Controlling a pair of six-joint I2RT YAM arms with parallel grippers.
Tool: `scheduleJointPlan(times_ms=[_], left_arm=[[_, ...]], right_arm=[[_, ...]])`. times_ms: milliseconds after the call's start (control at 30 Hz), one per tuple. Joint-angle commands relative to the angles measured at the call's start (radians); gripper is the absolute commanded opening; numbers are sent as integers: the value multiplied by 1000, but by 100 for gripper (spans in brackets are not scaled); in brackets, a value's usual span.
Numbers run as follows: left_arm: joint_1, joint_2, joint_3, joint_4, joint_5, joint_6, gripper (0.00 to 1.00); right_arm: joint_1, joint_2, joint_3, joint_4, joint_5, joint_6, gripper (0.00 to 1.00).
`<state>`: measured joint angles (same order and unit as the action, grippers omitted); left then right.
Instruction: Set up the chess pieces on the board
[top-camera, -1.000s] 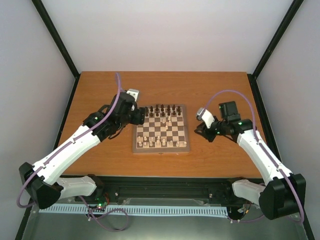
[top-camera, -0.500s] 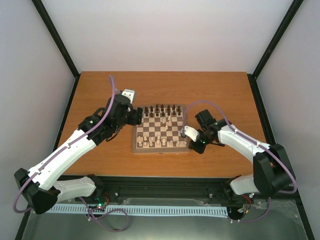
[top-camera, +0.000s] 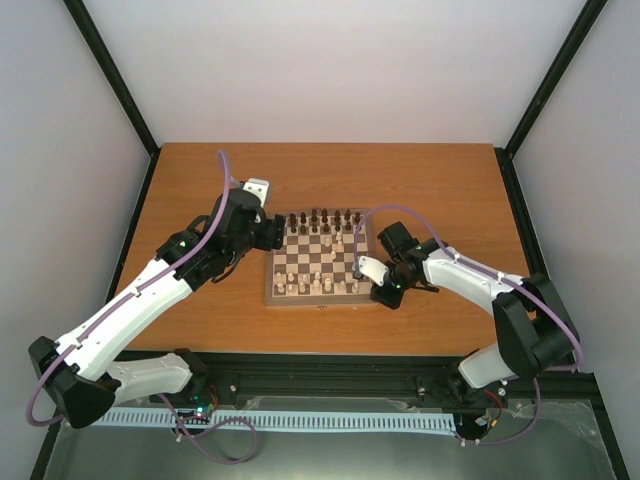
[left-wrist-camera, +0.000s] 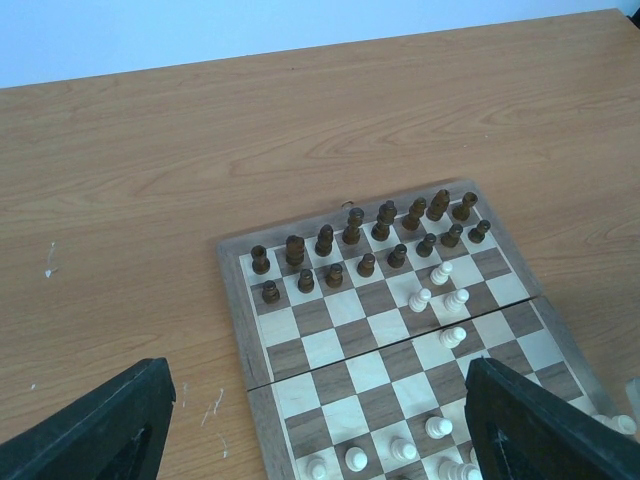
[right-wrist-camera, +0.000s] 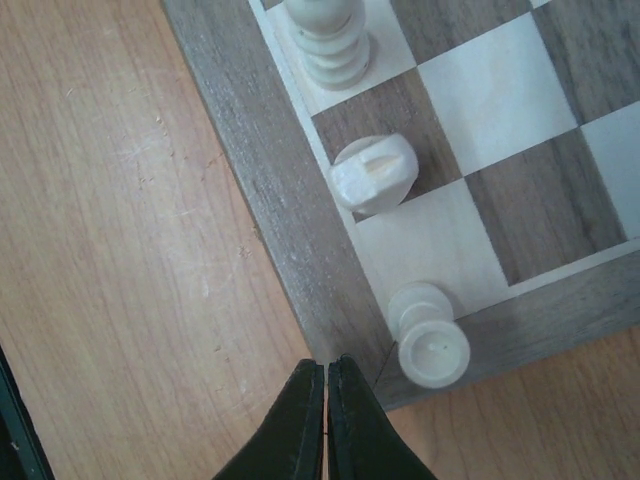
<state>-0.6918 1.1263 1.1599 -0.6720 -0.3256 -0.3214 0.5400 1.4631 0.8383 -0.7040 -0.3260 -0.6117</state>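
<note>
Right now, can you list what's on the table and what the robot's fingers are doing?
table: brown wood
board: checkered, middle of the table
dark pieces: two far rows
pale pieces: mostly near rows, a few mid-board
left fingers: wide open, empty, by the board's far left corner
right fingers: shut, empty, at the board's near right corner

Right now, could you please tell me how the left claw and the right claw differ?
The left claw is open, fingers wide apart; the right claw is shut, fingers together. The left claw faces the dark pieces on the board; the right claw's tip is at the board's frame beside a cream piece. Both hold nothing.
</note>
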Motion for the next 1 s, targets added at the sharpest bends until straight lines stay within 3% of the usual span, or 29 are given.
scheduleJointPlan(times_ms=[0,967], left_arm=[[3,-12,3,19,-1,11,81],[3,0,3,12,19,22,82]], right_arm=[[12,16,31,32,14,12,5],[22,6,46,10,2,-10,5]])
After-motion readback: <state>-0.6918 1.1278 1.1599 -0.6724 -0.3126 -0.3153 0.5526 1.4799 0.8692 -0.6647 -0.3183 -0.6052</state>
